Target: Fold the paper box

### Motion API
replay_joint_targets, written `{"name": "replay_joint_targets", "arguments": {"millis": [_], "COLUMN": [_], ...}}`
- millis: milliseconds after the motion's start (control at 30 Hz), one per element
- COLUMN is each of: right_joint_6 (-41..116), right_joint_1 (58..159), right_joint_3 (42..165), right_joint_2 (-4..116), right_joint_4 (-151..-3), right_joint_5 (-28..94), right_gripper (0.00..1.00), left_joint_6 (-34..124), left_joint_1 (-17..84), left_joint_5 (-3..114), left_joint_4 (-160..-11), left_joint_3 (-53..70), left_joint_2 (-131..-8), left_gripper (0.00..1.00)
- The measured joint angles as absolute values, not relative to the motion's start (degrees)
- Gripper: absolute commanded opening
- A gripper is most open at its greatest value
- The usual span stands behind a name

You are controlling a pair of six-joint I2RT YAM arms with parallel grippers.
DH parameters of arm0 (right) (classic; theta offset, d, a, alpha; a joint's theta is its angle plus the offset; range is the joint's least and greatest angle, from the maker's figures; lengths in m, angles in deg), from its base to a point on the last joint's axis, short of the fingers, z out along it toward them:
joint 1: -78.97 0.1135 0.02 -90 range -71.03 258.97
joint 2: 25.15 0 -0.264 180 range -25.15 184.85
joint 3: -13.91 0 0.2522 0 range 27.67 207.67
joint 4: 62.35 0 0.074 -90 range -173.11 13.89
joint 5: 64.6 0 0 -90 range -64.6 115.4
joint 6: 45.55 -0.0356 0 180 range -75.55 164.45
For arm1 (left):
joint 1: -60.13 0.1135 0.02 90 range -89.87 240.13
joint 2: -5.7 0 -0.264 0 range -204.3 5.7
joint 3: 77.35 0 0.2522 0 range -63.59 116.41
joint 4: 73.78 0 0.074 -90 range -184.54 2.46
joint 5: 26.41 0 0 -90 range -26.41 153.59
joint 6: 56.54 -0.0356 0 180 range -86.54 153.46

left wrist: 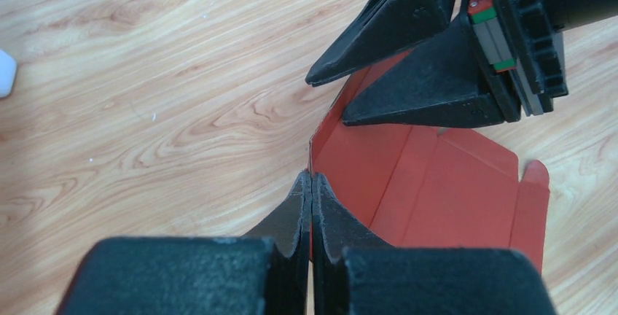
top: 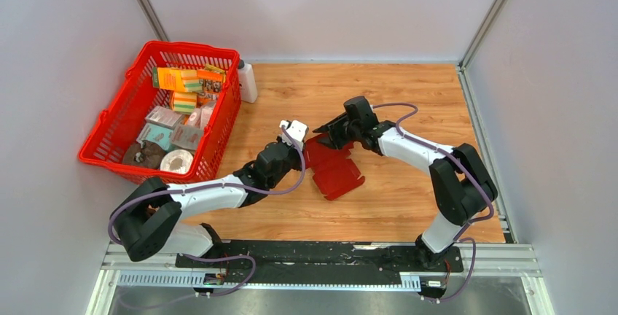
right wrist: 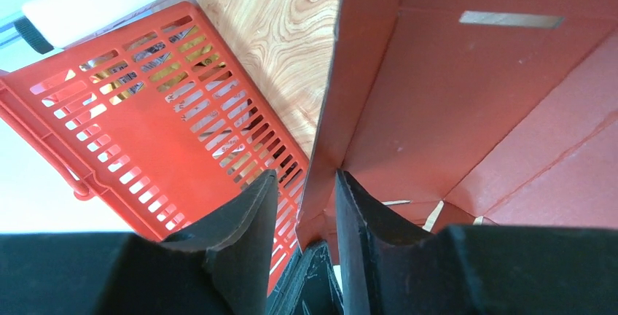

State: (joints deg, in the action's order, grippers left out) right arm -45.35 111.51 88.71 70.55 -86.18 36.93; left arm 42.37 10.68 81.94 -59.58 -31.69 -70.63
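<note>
The paper box (top: 337, 170) is a dark red die-cut sheet lying mid-table, its left panel lifted upright. My left gripper (left wrist: 311, 176) is shut on the near edge of that upright panel (left wrist: 350, 154), pinching the thin card between its tips. My right gripper (right wrist: 306, 176) comes in from the far side and straddles the same panel (right wrist: 466, 103). Its jaws stand apart: the inner finger lies against the card, and a gap shows between the card and the outer finger. In the top view both grippers meet at the sheet's left end, the left gripper (top: 304, 144) and the right gripper (top: 326, 134).
A big red mesh basket (top: 109, 129) full of printed packages stands at the left, close behind the raised panel (right wrist: 146, 133). A white bottle (top: 248, 82) stands beside the basket's far corner. Wooden tabletop (top: 408, 96) stretches right and back.
</note>
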Motion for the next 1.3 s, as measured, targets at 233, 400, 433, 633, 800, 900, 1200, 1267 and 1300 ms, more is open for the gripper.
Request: {"name": "replay_joint_targets", "arguments": {"millis": [233, 400, 433, 633, 800, 900, 1200, 1267, 1300], "right_joint_6": [-45.79, -45.92, -45.94, -45.94, -45.09, -43.69, -37.50, -36.19, -35.76], "right_joint_1": [111.18, 110.89, 110.85, 110.48, 109.82, 109.47, 109.15, 109.15, 109.15], "right_joint_3": [88.45, 88.42, 88.36, 86.74, 85.43, 83.03, 77.47, 76.67, 76.36], "right_joint_2": [71.43, 72.13, 72.17, 72.54, 74.29, 75.25, 80.91, 82.22, 82.64], "right_joint_4": [-83.99, -82.44, -82.13, -78.33, -71.64, -65.46, -44.98, -40.67, -39.16], "right_joint_5": [38.20, 39.53, 39.73, 41.01, 43.27, 44.80, 48.25, 49.10, 49.32], "right_gripper": [0.24, 0.06, 0.00, 0.00, 0.00, 0.00, 0.00, 0.00, 0.00], "left_joint_6": [40.10, 39.14, 39.07, 41.52, 45.58, 47.57, 53.89, 54.72, 55.07], "left_joint_1": [9.87, 9.59, 9.57, 9.41, 9.37, 9.81, 15.05, 15.29, 15.29], "left_joint_5": [83.03, 83.66, 83.77, 87.05, 86.94, 85.78, 82.22, 81.06, 80.43], "left_joint_4": [-59.64, -59.69, -59.71, -65.79, -70.22, -72.45, -73.94, -73.26, -72.71], "left_joint_3": [-31.17, -31.17, -31.17, -27.60, -27.01, -30.42, -40.04, -40.41, -40.43], "left_joint_2": [-70.63, -70.63, -70.63, -71.22, -69.06, -63.40, -51.62, -54.15, -55.59], "left_gripper": [0.00, 0.00, 0.04, 0.48, 0.57, 0.54, 0.51, 0.52, 0.52]}}
